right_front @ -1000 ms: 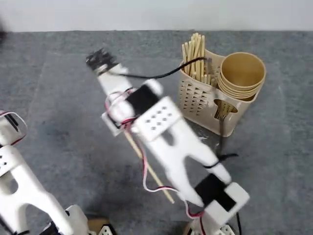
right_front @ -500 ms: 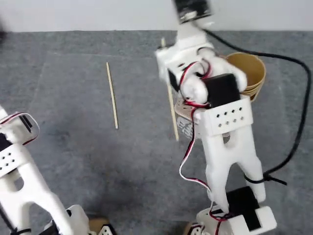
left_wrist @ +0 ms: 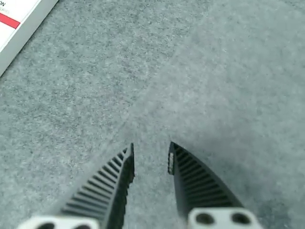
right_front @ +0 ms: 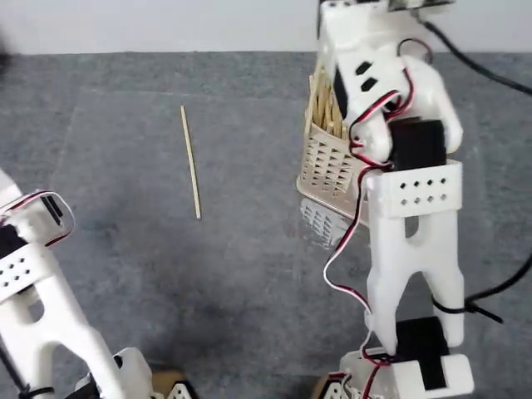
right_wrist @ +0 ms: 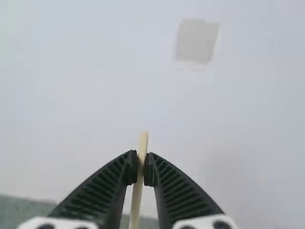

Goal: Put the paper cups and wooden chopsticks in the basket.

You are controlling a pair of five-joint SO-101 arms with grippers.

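Right gripper (right_wrist: 138, 168) clamped on a wooden chopstick (right_wrist: 142, 143), arm above the basket (right_front: 326, 170). Judged step: delivery; next, lower among the stored sticks and release. Second chopstick (right_front: 190, 162) lay on the mat, well apart. Left gripper (left_wrist: 150, 160) slightly parted, empty.

White printed arms (right_front: 411, 249), black servos (right_front: 420, 145), red-white wiring (right_front: 343, 243) (plus black cable (right_front: 480, 309)); ribbed black fingers (left_wrist: 109, 191), seemingly plastic.
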